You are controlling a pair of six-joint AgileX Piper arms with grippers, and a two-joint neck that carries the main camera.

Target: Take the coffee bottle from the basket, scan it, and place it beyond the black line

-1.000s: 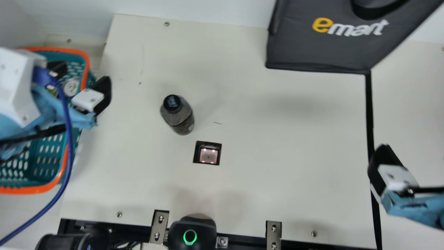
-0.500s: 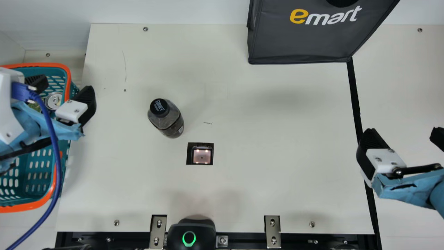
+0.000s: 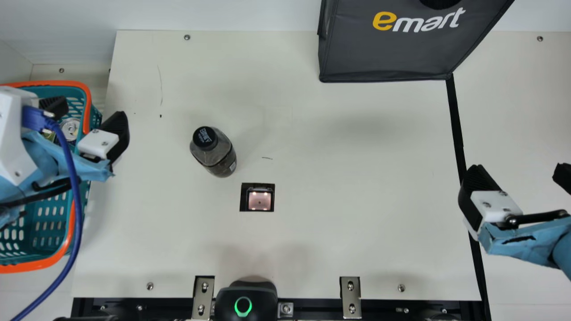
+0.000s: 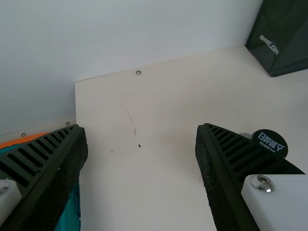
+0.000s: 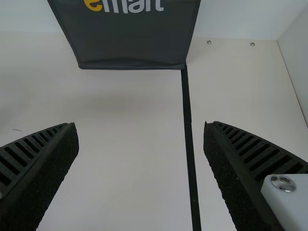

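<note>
the coffee bottle [image 3: 214,154] stands upright on the desk [image 3: 334,245], just beyond the scanner window [image 3: 259,200] and slightly left of it, likely put there to be near the reader and within reach of both my arms; i cannot tell whether it has been scanned.

my left end effector [image 4: 142,127] is spread wide and empty, well left of the scanner window, by the basket [image 3: 22,269]. my right end effector [image 5: 140,125] is wide open too, holding nothing, well right of the window around the black line [image 3: 456,120], which suits it for the carry across.

left of the window, a can [image 3: 70,128] sits in the basket; beyond it and rightward, the shopping bag [image 3: 388,53] could block a wide swing.
</note>
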